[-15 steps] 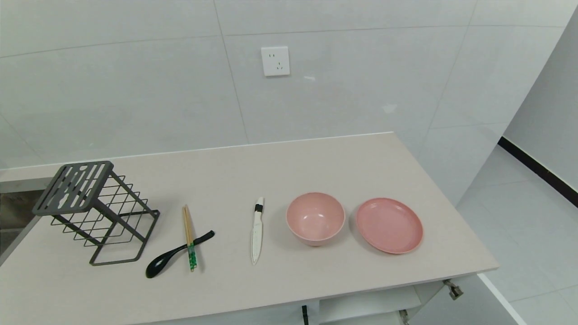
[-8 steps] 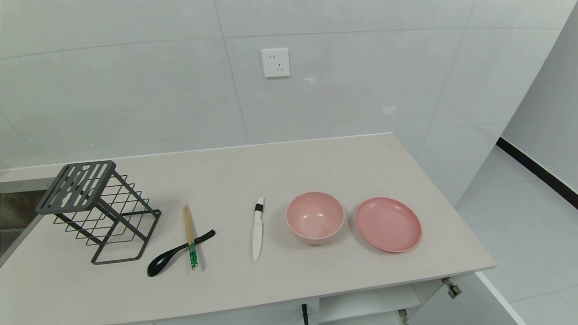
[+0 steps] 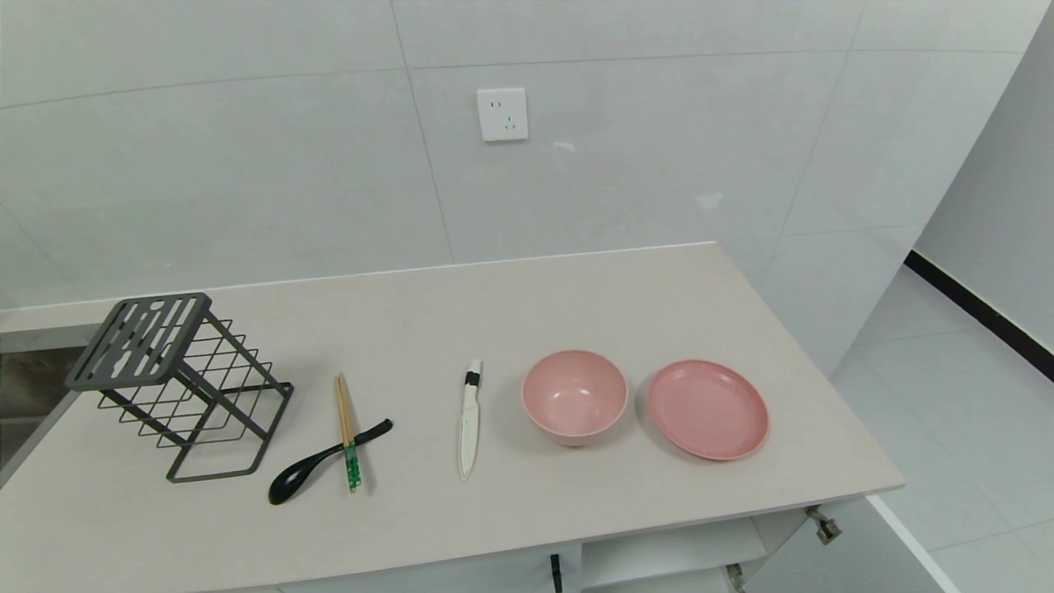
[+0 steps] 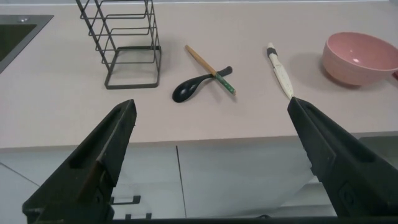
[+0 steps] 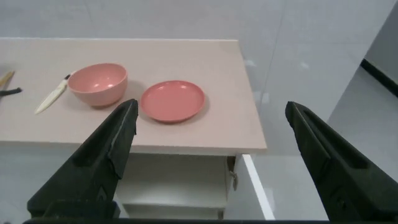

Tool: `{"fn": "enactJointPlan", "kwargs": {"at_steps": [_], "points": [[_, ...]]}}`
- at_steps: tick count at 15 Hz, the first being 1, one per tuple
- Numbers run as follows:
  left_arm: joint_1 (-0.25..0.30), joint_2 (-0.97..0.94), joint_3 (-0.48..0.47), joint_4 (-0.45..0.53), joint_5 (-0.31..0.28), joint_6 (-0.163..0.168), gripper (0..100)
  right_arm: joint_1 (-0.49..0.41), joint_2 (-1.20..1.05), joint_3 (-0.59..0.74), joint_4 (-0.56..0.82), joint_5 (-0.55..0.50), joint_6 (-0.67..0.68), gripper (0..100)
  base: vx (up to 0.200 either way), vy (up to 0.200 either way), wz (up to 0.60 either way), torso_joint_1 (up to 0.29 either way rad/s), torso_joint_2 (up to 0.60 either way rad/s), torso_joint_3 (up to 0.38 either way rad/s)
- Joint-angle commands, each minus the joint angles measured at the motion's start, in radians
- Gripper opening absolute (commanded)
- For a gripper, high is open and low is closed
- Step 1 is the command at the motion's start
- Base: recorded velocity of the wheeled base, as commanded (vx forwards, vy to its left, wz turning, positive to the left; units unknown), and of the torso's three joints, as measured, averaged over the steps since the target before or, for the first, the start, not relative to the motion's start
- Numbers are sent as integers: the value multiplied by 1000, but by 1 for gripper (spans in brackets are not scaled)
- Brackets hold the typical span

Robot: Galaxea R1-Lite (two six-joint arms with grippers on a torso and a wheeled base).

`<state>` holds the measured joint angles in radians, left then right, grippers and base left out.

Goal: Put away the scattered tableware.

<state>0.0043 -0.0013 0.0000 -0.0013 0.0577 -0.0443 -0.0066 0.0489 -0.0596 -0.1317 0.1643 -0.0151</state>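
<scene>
The left gripper (image 4: 210, 106) hangs short of the table's near edge, fingers spread wide and holding nothing. The right gripper (image 5: 211, 104) is held the same way, also apart and empty.

On the pale beige table (image 3: 510, 313), the tableware lies in a row along the near side. From the robot's left come a glossy black spoon (image 3: 325, 463), a pair of wooden chopsticks with green tips (image 3: 346, 432), a white knife with a black band (image 3: 469, 420), a pink round bowl (image 3: 575, 395) and a pink shallow plate (image 3: 708, 409).

The chopsticks cross the spoon's handle. They and the knife run roughly near to far. The spoon lies slantwise, its bowl nearer and to the left.

Spoon and chopsticks lie straight ahead of the left gripper, so that arm looks better placed for them. Bowl and plate, just beside each other, lie ahead of the right.

A dark grey wire rack with a slotted top (image 3: 177, 383) stands upright left of the spoon, slightly farther back. It is likely where the utensils go.
</scene>
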Motion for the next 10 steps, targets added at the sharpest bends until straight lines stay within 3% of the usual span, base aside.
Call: {"fn": "enactJointPlan", "kwargs": {"at_steps": [1, 3, 10], "points": [[0, 1, 0, 0, 1, 0, 100, 5, 169, -89, 58, 31, -6, 100, 0, 0, 0, 0, 0, 0], [0, 1, 0, 0, 1, 0, 100, 22, 276, -88, 69, 86, -6, 100, 0, 0, 0, 0, 0, 0], [0, 1, 0, 0, 1, -2, 100, 80, 532, -123, 55, 100, -13, 100, 0, 0, 0, 0, 0, 0]]}}
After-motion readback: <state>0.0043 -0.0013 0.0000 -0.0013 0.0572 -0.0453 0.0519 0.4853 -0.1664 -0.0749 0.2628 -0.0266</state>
